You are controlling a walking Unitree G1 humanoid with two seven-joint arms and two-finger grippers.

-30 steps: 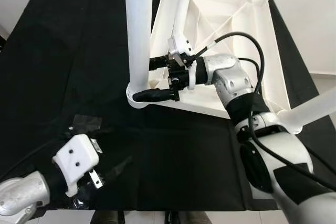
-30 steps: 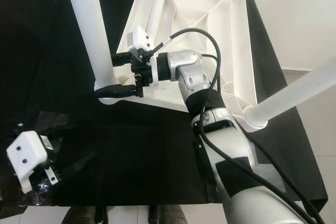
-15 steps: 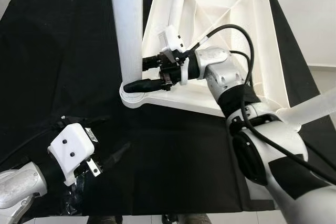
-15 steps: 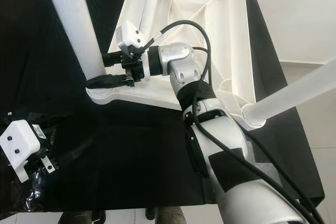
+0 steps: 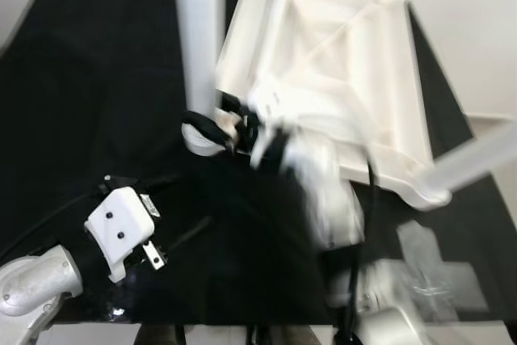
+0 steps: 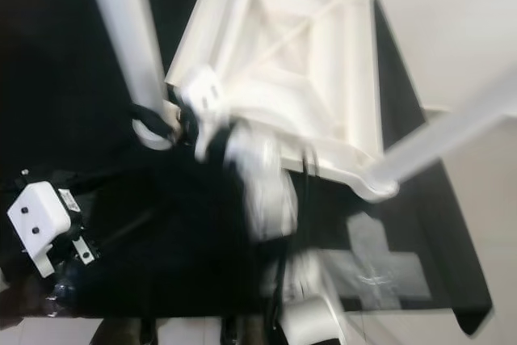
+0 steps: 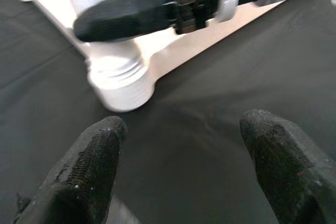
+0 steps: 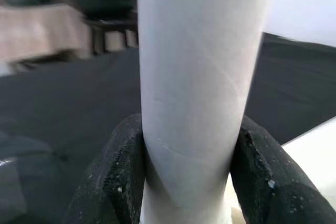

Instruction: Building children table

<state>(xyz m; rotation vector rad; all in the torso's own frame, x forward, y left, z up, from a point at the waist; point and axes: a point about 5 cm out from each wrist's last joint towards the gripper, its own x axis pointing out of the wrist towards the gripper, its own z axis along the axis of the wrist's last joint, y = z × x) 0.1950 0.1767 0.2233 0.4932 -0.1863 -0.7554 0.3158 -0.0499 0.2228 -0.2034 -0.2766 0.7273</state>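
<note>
A white children's table [image 5: 323, 46] lies upside down on a black cloth [image 5: 97, 78]. A thick white leg [image 5: 199, 30] stands up from its near left corner socket [image 7: 118, 80]. My right gripper [image 5: 212, 125] is shut around this leg close to its base; in the right wrist view both fingers [image 8: 118, 182] press on the leg [image 8: 194, 77]. The right arm [image 5: 323, 191] is blurred. My left gripper [image 7: 184, 171] hovers open over the cloth just in front of that corner, holding nothing. A second leg [image 5: 477, 159] stands at the near right corner.
The cloth's right edge meets pale floor [image 5: 485, 30]. A grey cross-shaped tape patch [image 5: 432, 268] lies on the cloth at the lower right. Crinkled plastic [image 6: 60, 292] sits beside my left arm. Furniture shows dimly in the background of the right wrist view.
The right arm has swung and is now motion-blurred, with its gripper still on the leg. The table's near left corner has drifted left. The whole view has barely shifted.
</note>
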